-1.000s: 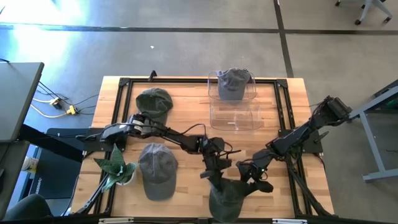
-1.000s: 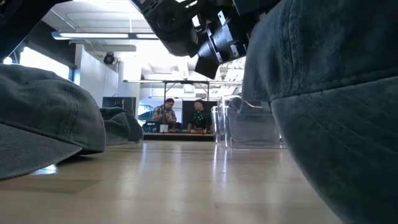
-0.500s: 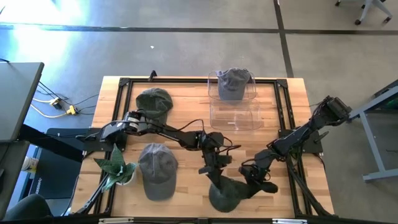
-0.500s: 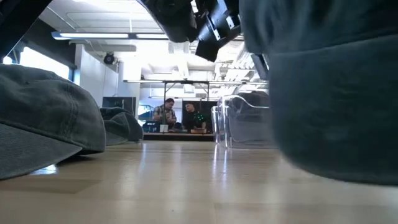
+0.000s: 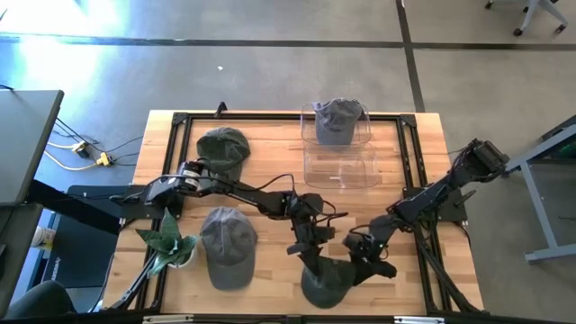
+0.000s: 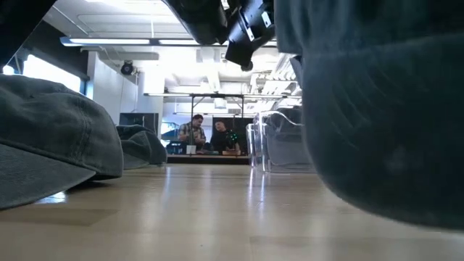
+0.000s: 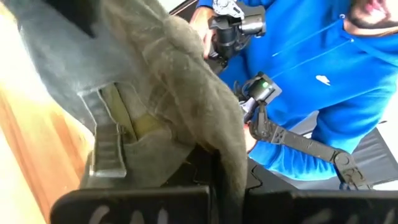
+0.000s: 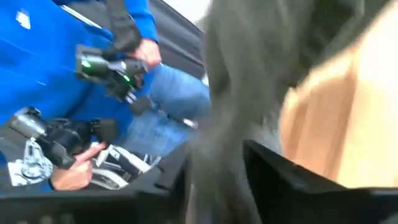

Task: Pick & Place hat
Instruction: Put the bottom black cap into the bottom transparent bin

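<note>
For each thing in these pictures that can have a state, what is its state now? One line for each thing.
Front hat: at the table's front edge, held between both grippers.
Left gripper: shut on the front hat.
Right gripper: at the front hat's other side; grip unclear.
Clear bins: far one holds a hat, near one holds nothing.
Two other hats: lying loose on the table.
Plant: lying at the table's left front corner.

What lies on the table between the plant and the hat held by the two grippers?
Another gray cap lies between the plant and the held hat, flat on the wood; the high view shows it.
</note>
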Tool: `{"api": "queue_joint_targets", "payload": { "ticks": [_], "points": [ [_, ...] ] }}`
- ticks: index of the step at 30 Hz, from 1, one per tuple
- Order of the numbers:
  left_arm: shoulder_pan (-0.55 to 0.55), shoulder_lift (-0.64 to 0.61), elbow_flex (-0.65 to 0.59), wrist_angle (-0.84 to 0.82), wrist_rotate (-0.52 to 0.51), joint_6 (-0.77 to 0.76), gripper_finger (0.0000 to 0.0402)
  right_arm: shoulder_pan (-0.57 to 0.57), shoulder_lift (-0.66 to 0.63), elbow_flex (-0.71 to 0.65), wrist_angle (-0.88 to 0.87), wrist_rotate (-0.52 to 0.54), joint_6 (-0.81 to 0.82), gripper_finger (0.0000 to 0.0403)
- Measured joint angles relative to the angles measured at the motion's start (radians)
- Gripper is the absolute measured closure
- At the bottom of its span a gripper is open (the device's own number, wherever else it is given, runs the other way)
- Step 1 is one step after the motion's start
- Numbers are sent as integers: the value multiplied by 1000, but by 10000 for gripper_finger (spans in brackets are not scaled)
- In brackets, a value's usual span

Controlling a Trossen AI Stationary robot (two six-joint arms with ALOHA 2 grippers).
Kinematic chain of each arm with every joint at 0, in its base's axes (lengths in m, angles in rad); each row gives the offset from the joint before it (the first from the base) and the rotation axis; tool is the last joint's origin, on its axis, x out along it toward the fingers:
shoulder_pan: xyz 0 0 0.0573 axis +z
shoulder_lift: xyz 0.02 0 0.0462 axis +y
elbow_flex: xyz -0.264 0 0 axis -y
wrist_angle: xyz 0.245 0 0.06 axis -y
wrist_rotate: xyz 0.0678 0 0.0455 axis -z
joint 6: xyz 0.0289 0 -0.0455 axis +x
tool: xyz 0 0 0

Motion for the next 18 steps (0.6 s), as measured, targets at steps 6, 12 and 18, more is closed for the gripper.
{"api": "queue_joint_targets", "payload": {
  "ticks": [6,12,18],
  "points": [
    [1,0,0,-2,-10,0,401,-24,0,0,151,31,4,205],
    [1,0,0,0,-38,-7,401,-30,0,0,150,107,22,215],
    [1,1,0,9,-52,-39,401,-30,0,0,155,111,64,304]
  ]
}}
